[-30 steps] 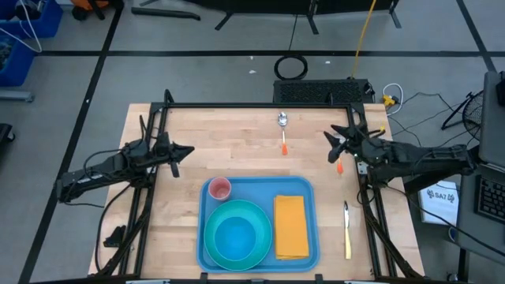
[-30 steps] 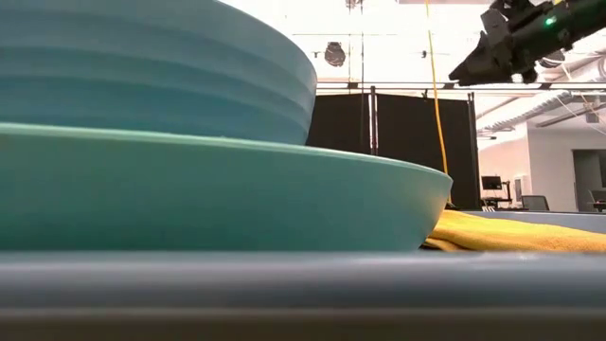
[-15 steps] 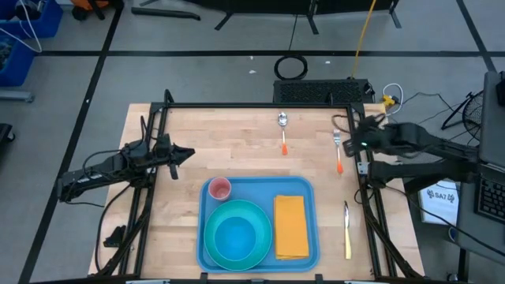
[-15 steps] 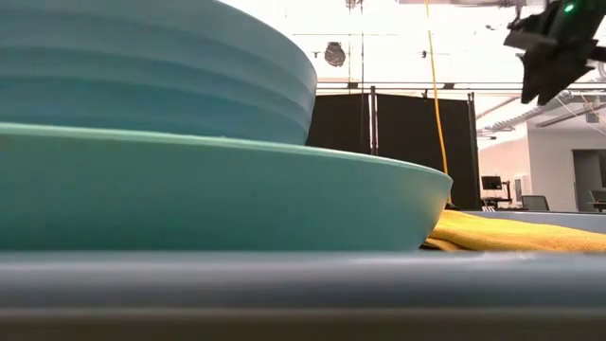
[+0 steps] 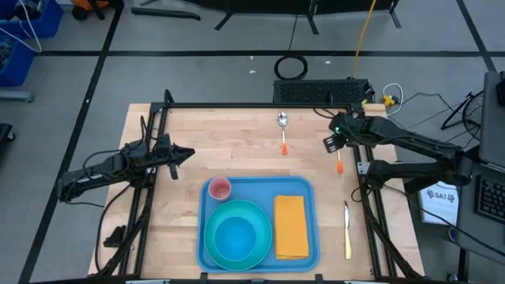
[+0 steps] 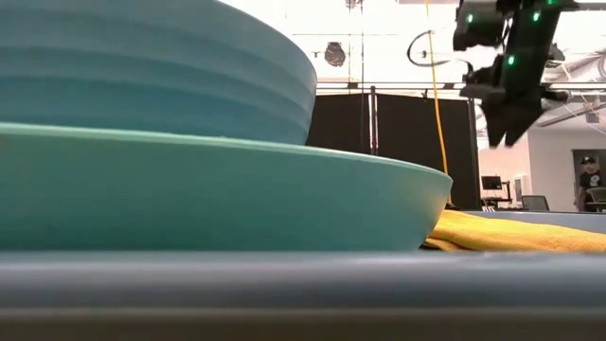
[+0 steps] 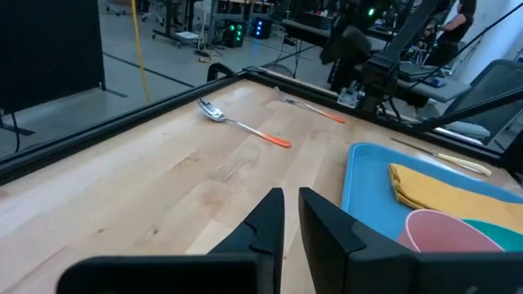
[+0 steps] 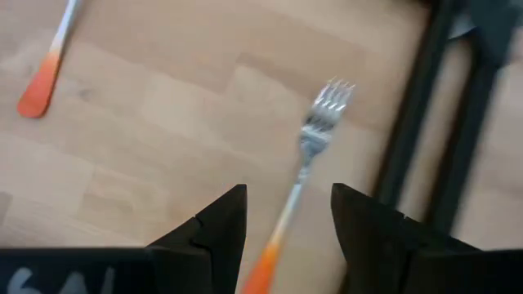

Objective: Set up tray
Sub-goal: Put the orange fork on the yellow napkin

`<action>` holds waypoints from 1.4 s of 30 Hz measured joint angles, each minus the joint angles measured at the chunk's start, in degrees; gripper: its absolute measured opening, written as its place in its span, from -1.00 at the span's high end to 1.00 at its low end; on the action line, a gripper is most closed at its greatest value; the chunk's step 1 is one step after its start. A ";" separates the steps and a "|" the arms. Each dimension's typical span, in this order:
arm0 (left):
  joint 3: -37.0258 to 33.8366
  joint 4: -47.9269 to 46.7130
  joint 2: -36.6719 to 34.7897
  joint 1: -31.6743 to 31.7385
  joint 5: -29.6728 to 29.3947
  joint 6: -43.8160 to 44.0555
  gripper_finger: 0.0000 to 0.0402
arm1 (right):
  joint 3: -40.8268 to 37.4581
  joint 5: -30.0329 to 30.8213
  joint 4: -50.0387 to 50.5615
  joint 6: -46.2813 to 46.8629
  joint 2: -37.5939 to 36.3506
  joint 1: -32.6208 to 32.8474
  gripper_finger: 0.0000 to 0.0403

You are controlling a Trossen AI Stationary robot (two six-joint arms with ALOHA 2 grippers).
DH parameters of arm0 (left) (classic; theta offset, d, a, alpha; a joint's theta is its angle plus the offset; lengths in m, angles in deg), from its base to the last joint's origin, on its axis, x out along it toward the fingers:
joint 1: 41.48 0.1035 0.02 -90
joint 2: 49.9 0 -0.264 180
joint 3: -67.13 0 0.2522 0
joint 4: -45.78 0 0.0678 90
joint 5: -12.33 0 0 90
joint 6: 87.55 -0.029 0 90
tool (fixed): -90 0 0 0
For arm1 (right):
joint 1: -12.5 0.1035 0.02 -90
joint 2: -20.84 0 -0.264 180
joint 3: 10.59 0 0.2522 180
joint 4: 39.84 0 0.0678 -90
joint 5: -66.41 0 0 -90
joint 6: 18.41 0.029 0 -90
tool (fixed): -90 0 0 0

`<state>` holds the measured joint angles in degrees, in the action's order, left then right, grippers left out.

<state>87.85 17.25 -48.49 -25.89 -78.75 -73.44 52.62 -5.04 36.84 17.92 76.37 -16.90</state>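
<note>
High view: the right gripper (image 5: 334, 142) hovers over the orange-handled steel fork (image 5: 338, 156), handle trailing to six o'clock; the light-blue plastic tray (image 5: 308, 189) lies toward seven o'clock.

Right wrist view: fingers spread, straddling the fork's shaft.

Left wrist view: the left gripper (image 7: 290, 214) is nearly pressed together, empty.

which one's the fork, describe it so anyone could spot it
Start at the blue tray near the table's front edge and look past its right far corner. The fork lies there on bare wood under the right gripper. Unlike the spoon to its left, it ends in tines; the knife has a pale handle.
</note>
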 joint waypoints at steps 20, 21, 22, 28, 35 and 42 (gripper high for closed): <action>-0.02 0.01 0.00 0.00 -0.02 0.04 0.79 | -14.60 -12.60 -11.39 -1.23 0.00 -11.88 0.16; -0.02 0.02 0.00 0.00 -0.02 0.04 0.79 | -15.56 -12.75 -13.14 -1.39 0.06 -11.90 0.16; -0.02 0.00 0.00 0.00 -0.02 0.04 0.79 | -16.54 -12.97 -14.78 -1.52 0.31 -11.93 0.16; -0.02 0.02 0.00 0.00 -0.02 0.05 0.79 | -19.48 -14.28 -16.48 -1.64 2.73 -13.46 0.16; -0.02 0.02 0.00 0.02 -0.02 0.05 0.79 | -20.60 -14.18 -21.68 -3.18 4.95 -15.09 0.16; -0.02 0.02 0.02 0.00 -0.02 0.06 0.79 | -20.94 -13.87 -24.11 -4.16 9.03 -15.71 0.16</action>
<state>87.83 17.27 -48.47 -25.89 -78.77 -73.38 31.68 -18.91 12.72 13.76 85.40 -32.60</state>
